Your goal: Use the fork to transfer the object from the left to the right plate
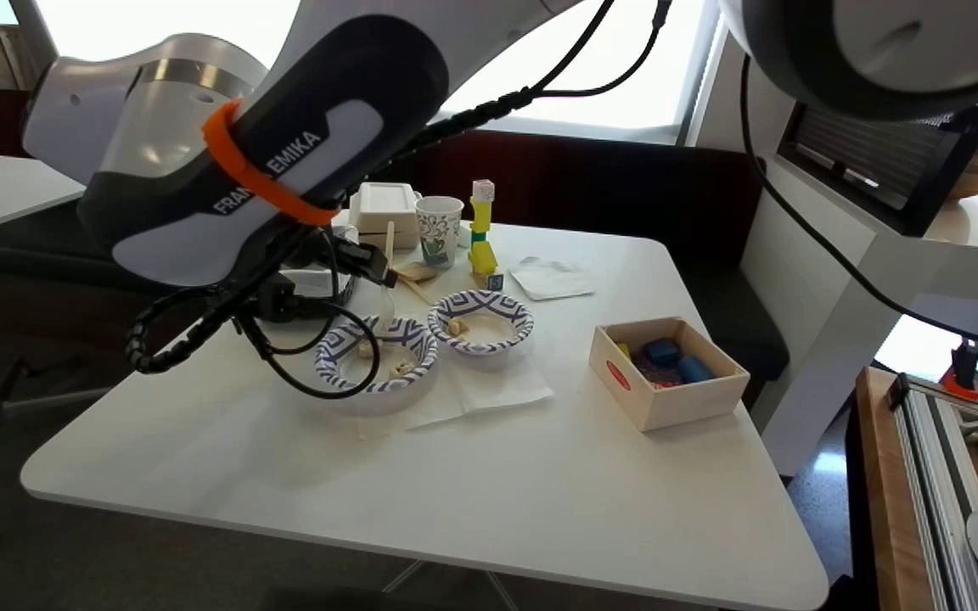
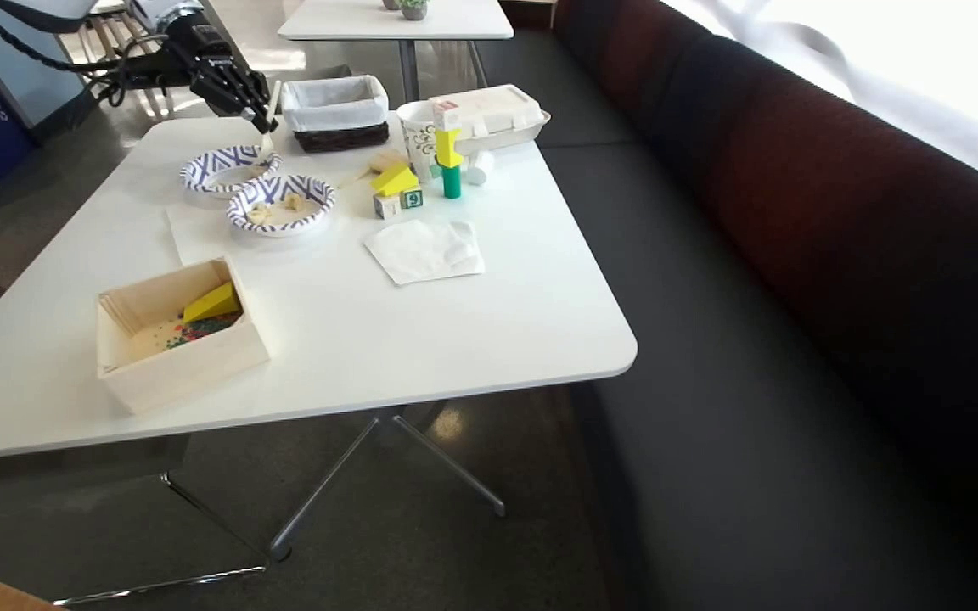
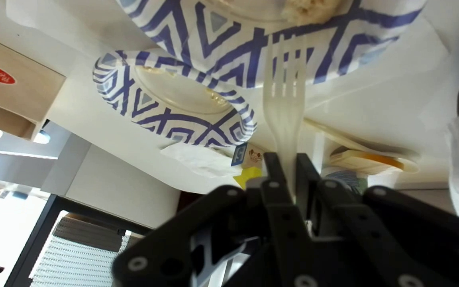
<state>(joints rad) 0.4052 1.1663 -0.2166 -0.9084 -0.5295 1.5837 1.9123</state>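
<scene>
at left in an exterior view the fork (image 1: 386, 307) stands nearly upright, its handle pinched by the gripper (image 3: 288, 161), tines down at the left bowl (image 1: 423, 352). in the wrist view a lump of food (image 3: 313, 10) lies in that bowl just past the tines, so reaching over the rim seems next. the right bowl (image 1: 523, 321) sits close beside; farther right there's room before the wooden box (image 1: 693, 406).

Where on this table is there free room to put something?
The table is bare between the wooden box and square napkin, and between the paper by the bowls and the edge opposite the bench. Crowded: around cup, blocks, food container.
</scene>
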